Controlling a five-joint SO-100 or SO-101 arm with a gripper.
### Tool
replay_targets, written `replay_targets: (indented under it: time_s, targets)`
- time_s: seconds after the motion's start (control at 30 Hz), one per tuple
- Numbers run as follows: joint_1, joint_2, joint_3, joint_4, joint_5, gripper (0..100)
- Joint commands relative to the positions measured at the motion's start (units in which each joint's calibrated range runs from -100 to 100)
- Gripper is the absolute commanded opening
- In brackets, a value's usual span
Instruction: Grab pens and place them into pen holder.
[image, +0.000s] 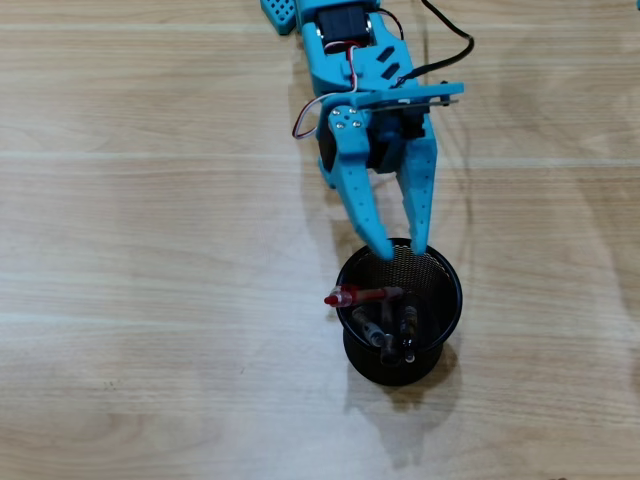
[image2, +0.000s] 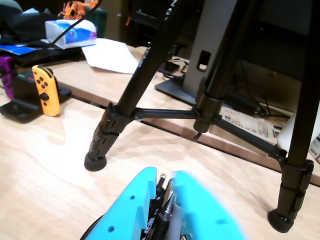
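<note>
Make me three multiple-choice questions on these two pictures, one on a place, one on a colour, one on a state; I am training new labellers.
1. Where is the red-tipped pen?
A. in the mesh cup, tip over its left rim in the overhead view
B. flat on the table
C. under the arm

2. What colour is the gripper?
A. orange
B. light blue
C. white

3. How does the cup stand?
A. tipped over
B. upside down
C. upright, mouth up

Answers:
1 A: the overhead view shows the pen inside with the other pens, its red end past the rim.
2 B: both fingers are light blue in both views.
3 C: the overhead view looks straight into its open mouth.
</note>
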Motion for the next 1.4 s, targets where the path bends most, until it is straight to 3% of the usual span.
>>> replay_targets:
  time_s: [0.0,0.63,0.93,1.17,1.37]
  targets:
    - [-0.74,-8.46,3.79,-0.56,1.13,3]
    - [3.37,-73.0,65.87,-0.65,31.81,4]
    - [5.75,-95.16,90.94,-0.56,38.57,10]
    - [7.12,-99.41,90.85,15.75,39.61,9]
    - [8.4,-106.63,90.85,38.25,39.61,9]
